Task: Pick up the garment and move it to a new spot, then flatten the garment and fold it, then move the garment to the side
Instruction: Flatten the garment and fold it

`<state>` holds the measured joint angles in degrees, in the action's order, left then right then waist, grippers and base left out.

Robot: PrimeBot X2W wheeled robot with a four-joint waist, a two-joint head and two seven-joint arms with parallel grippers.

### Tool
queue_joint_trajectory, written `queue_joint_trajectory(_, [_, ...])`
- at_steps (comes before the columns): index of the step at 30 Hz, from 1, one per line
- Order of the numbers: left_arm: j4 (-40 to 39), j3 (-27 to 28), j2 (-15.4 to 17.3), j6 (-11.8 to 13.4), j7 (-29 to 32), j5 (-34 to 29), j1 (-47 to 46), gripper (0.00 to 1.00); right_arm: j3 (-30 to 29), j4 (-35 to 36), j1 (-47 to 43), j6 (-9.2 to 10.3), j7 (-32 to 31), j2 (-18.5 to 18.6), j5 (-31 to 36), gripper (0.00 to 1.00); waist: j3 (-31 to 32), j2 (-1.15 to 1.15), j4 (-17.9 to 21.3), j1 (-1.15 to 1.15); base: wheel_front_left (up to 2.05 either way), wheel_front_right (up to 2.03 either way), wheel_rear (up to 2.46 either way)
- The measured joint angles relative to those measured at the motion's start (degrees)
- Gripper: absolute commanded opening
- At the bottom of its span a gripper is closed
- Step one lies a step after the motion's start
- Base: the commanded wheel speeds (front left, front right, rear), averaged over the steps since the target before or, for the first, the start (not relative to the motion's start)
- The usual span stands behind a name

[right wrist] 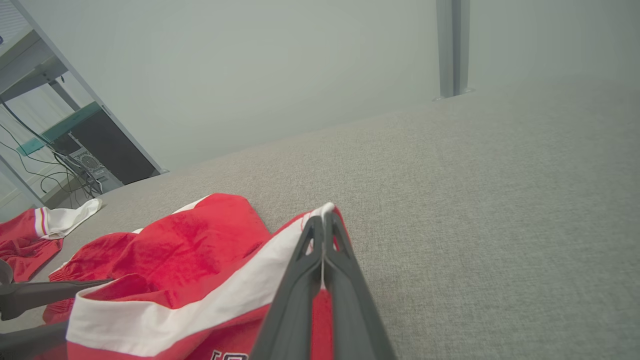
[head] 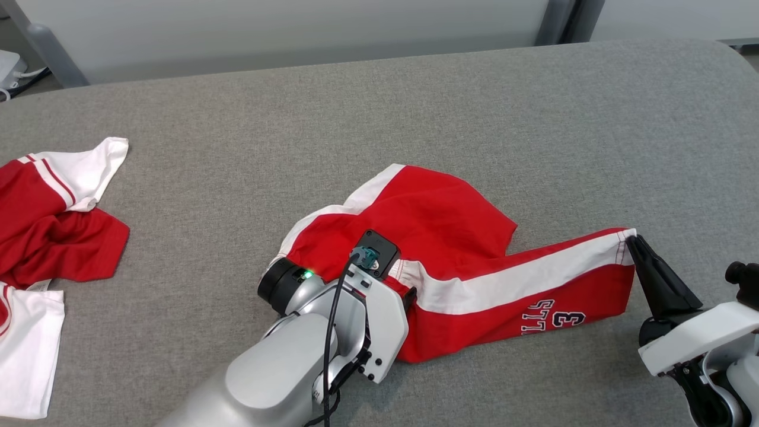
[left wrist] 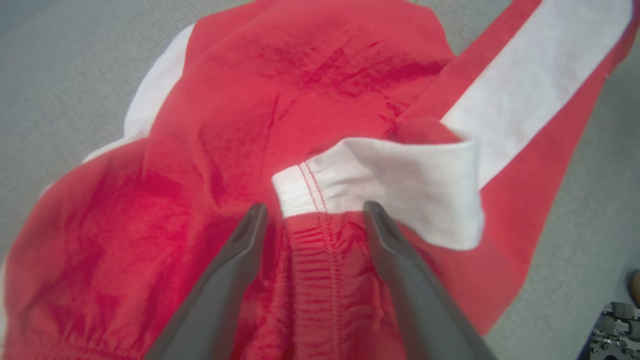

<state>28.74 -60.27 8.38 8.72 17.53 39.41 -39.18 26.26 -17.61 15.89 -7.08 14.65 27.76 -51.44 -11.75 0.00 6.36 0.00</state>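
Shorts [head: 450, 237]: thin red cloth w/ white stripe, faint sheen, crinkled. Bench [head: 533, 118] under shorts: grey woven fabric, matt, coarse. Left tool [left wrist: 315, 210] & right tool [right wrist: 322, 222]: dark matt plastic. Forearm [head: 278, 373] beside shorts: smooth silver, semi-gloss.

Quick count: one pair of red-and-white shorts [head: 450, 237], some red-and-white clothing [head: 26, 350] left of the shorts, two hands (left hand [left wrist: 312, 212], right hand [right wrist: 324, 220]), one grey desk [head: 474, 107].

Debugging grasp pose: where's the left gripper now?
Left wrist view: the left gripper is open over the red shorts, fingers straddling a gathered seam just below a folded white band. Head view: middle of the grey table, at the shorts' left part.
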Motion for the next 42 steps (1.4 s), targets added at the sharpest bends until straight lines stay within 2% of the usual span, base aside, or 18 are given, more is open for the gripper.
queue_joint_trajectory(1, [0.2, 0.0, -0.2, 0.0, -0.1, 0.0, 0.0, 1.0, 0.1, 0.0, 0.0, 0.0, 0.0, 0.0, 0.0, 0.0, 0.0, 0.0, 0.0, 0.0, 0.0, 0.0, 0.0])
queue_joint_trajectory(2, [0.6, 0.0, -0.4, 0.0, -0.2, 0.0, 0.0, 0.9, 0.2, 0.0, 0.0, 0.0, 0.0, 0.1, 0.0, 0.0, 0.1, 0.0, 0.1, 0.0, 0.0, 0.0, 0.0])
queue_joint_trajectory(3, [1.1, 0.0, -0.5, 0.0, -0.2, 0.2, 0.0, 0.7, 0.2, 0.0, 0.0, 0.0, 0.0, 0.1, 0.0, 0.0, 0.1, 0.0, 0.1, 0.0, 0.0, 0.0, 0.0])
queue_joint_trajectory(4, [1.5, 0.0, -0.7, -0.1, -0.2, 0.5, 0.0, 0.7, 0.3, -0.1, 0.0, 0.0, 0.0, 0.1, 0.0, 0.0, 0.2, 0.0, 0.2, 0.0, 0.0, 0.0, 0.0])
queue_joint_trajectory(5, [1.9, 0.0, -0.8, -0.1, -0.2, 0.6, 0.0, 0.48, 0.4, -0.1, 0.0, 0.0, 0.0, 0.1, 0.0, 0.0, 0.2, 0.0, 0.3, 0.0, 0.0, 0.0, 0.0])
queue_joint_trajectory(6, [2.2, 0.0, -1.0, -0.2, -0.2, 0.8, 0.0, 0.31, 0.5, -0.1, 0.0, 0.0, 0.0, 0.1, 0.0, 0.0, 0.3, 0.0, 0.3, 0.0, 0.0, 0.0, 0.0])
queue_joint_trajectory(7, [2.6, 0.0, -1.3, -0.5, -0.2, 1.3, 0.0, 0.0, 0.5, -0.1, 0.0, 0.0, 0.0, 0.1, 0.0, 0.0, 0.3, 0.0, 0.4, 0.0, 0.0, 0.0, 0.0])
queue_joint_trajectory(12, [3.2, 0.4, -2.2, -2.0, -1.4, 3.1, 0.1, 0.0, 0.5, -0.1, 0.0, 0.0, 0.0, 0.1, 0.0, 0.0, 0.2, 0.0, 0.5, 0.0, 0.0, 0.0, 0.0])
queue_joint_trajectory(19, [-0.9, 6.6, -1.7, -2.1, -10.2, 5.0, 0.0, 0.0, -1.0, 1.7, 0.0, 0.0, 0.0, 0.2, 0.8, 0.0, 0.9, 0.0, -0.2, 0.0, 0.0, 0.0, 0.0])
queue_joint_trajectory(23, [-6.7, 12.0, 1.2, -2.2, -13.1, 8.5, 0.1, 0.0, -2.5, 4.5, 0.3, 0.0, 0.0, 1.1, 2.2, 0.0, 2.0, 0.0, -1.0, 0.0, 0.0, 0.0, 0.0])
queue_joint_trajectory(25, [-10.2, 14.9, 3.8, -2.5, -13.4, 10.7, 0.1, 0.0, -3.4, 5.9, 1.3, 0.0, 0.0, 1.9, 2.5, 0.0, 2.6, 0.0, -1.4, 0.0, 0.0, 0.0, 0.0])
queue_joint_trajectory(30, [-19.6, 21.5, 9.8, -3.6, -7.7, 19.6, 0.5, 0.0, -6.0, 9.6, 7.3, 0.0, 0.0, 5.6, 2.4, 0.0, 4.2, 0.0, -2.7, 0.0, 0.0, 0.0, 0.0])
queue_joint_trajectory(34, [-28.6, 26.6, 14.1, -3.4, -3.1, 26.3, 1.5, 0.0, -7.2, 11.8, 11.1, 0.0, 0.0, 9.4, 2.1, 0.0, 5.7, 0.0, -3.3, 0.0, 0.0, 0.0, 0.0])
queue_joint_trajectory(39, [-40.2, 32.2, 18.0, -0.6, 0.7, 32.5, 1.5, 0.0, -8.2, 15.7, 13.5, -0.16, 0.0, 12.6, 1.1, 0.0, 7.7, 0.0, -3.6, 0.0, 0.0, 0.0, 0.0])
queue_joint_trajectory(42, [-47.4, 34.9, 18.7, 1.6, 2.5, 35.8, 1.5, 0.0, -11.4, 18.8, 13.9, -0.16, 0.0, 14.1, 0.4, 0.0, 8.6, 0.0, -3.6, 0.0, 0.0, 0.0, 0.0])
